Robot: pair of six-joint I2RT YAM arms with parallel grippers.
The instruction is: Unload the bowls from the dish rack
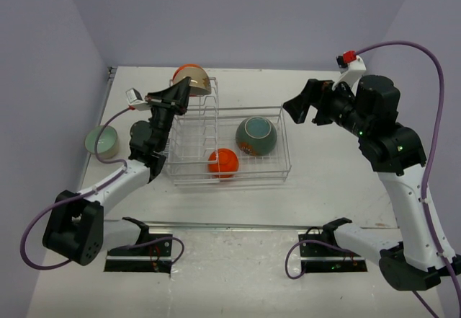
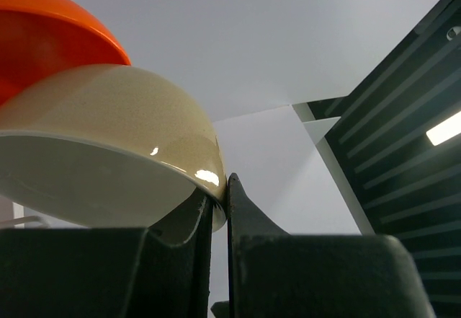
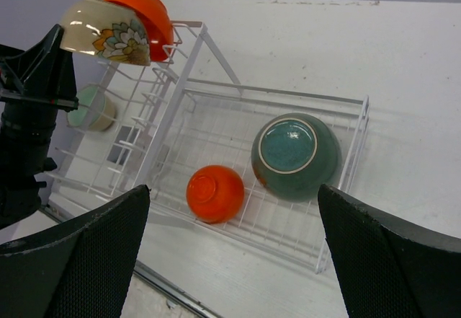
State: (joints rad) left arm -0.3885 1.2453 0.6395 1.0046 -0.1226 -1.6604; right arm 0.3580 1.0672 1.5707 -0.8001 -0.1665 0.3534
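Note:
The wire dish rack [image 1: 274,170] holds an upturned orange bowl [image 1: 223,162] and a large upturned teal-green bowl [image 1: 256,135]; both also show in the right wrist view, orange [image 3: 215,193] and teal [image 3: 295,156]. My left gripper [image 1: 186,86] is shut on the rim of a cream bowl [image 1: 199,81] above the rack's upright slots, close against another orange bowl [image 1: 186,70]. In the left wrist view the fingers [image 2: 241,217] pinch the cream bowl's rim [image 2: 108,138]. My right gripper [image 1: 297,109] is open and empty, raised to the right of the rack.
A pale green bowl [image 1: 102,141] stands upright on the table left of the rack. The rack's tall plate slots [image 1: 202,116] are at its left end. The walls close in at the back and the sides.

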